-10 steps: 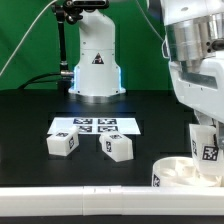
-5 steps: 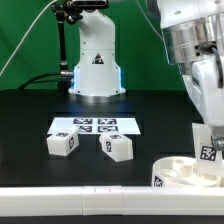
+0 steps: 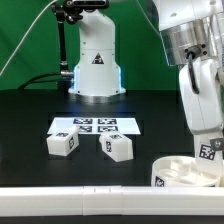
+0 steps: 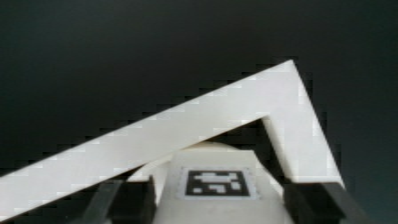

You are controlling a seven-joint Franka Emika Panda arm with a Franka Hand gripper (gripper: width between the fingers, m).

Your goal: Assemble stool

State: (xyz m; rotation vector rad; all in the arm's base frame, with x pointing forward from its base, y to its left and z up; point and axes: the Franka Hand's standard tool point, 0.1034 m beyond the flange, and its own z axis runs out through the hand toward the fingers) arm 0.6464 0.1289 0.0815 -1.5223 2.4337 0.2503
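The round white seat [image 3: 180, 171] sits at the front of the black table on the exterior view's right, a tag on its side. My gripper [image 3: 207, 143] hangs over it, shut on a white tagged leg [image 3: 210, 148] held upright in the seat's right side. In the wrist view the leg [image 4: 217, 183] sits between my dark fingers [image 4: 121, 200], tag facing the camera. Two more tagged legs [image 3: 63, 142] [image 3: 116, 147] lie loose on the table to the exterior view's left of the seat.
The marker board [image 3: 95, 125] lies flat behind the two loose legs. A long white bar [image 3: 70, 205] runs along the table's front edge; white bars meeting at a corner [image 4: 267, 105] show in the wrist view. The robot's base [image 3: 95, 65] stands behind.
My gripper has stayed in place with the leg, keeping it at the same height in the seat.
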